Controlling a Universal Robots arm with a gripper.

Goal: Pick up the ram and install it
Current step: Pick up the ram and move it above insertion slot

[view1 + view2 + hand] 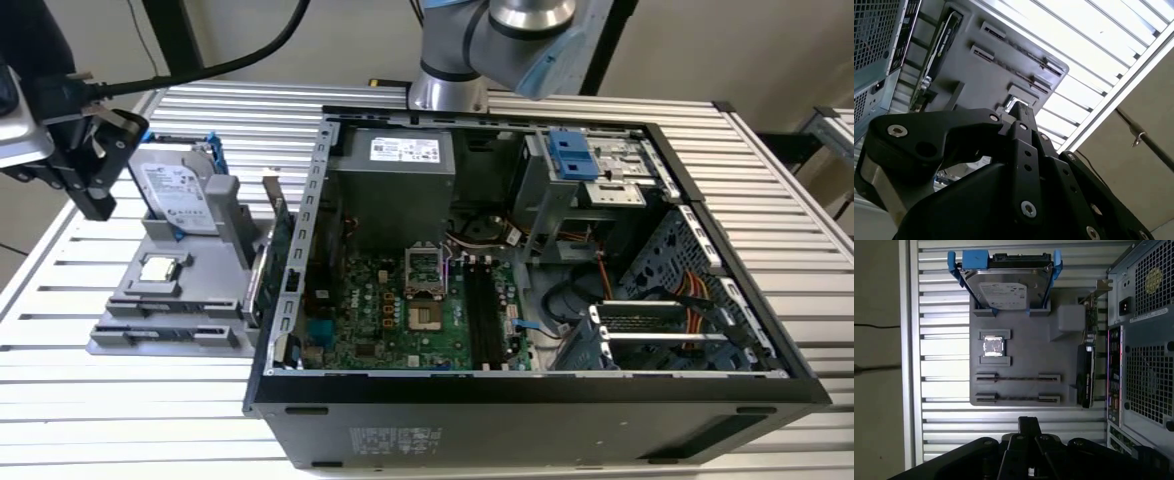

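Gripper (1029, 422) near holder (1024, 355); ram (1017, 378) thin dark strip edge-on in slot

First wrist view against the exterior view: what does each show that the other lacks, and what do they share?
First wrist view: the case's rear panel with vent grilles, and the ram slotted in the gray holder, from above. Exterior view: the motherboard inside the open case, and the arm's base. Both: the holder, hard drive and processor chip.
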